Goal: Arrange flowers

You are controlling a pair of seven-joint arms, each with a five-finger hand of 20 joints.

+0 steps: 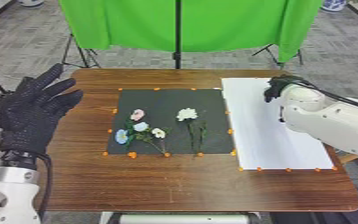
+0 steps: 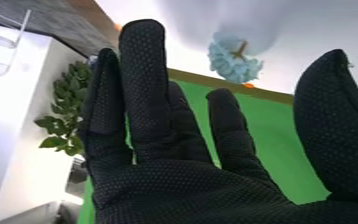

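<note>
While the left hand (image 1: 35, 107) hangs at the left of the head view with its fingers spread and holding nothing, the right hand (image 1: 286, 86) is over the far part of the white sheet (image 1: 260, 135), in the upper right of the frame. On the dark mat (image 1: 162, 102), near the middle, a loose cluster lies left of centre: a pink flower (image 1: 137, 114), two blue flowers and a small cream flower (image 1: 159, 132). A larger white bloom (image 1: 187, 114) lies just right of them, its stem toward the bottom of the frame, beside a green sprig (image 1: 203, 131). The arranging looks partly done, if the mat is where the bouquet is being laid out; the larger bloom sits apart from the cluster.

In the right wrist view, the right hand's fingers are nearly straight, the thumb well away from them, with nothing gripped. A pale blue flower (image 2: 235, 59) lies against the white surface beyond the gap between fingers and thumb. That one probably remains to be picked up and added.
</note>
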